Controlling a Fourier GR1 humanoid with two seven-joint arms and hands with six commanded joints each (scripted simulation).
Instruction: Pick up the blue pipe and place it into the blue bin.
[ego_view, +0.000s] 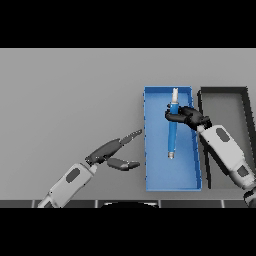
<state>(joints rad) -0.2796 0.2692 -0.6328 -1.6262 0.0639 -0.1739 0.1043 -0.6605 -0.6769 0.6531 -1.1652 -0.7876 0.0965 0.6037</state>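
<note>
A plain grey table (70, 90) fills the scene. At near left, the left hand (112, 152) hovers with fingers straight and spread. Right of it, over the blue bin (150, 170), the right hand (187, 116) curls around the blue pipe (172, 135). A dark bin (247, 100) sits far right.

You see the right robot hand (188, 116) curled round the blue pipe (172, 135) over the blue bin (148, 150), pipe running lengthwise. Left robot hand (114, 152) hovers open over the grey surface (70, 95), left of the bin. A dark bin (204, 135) sits just right.
</note>
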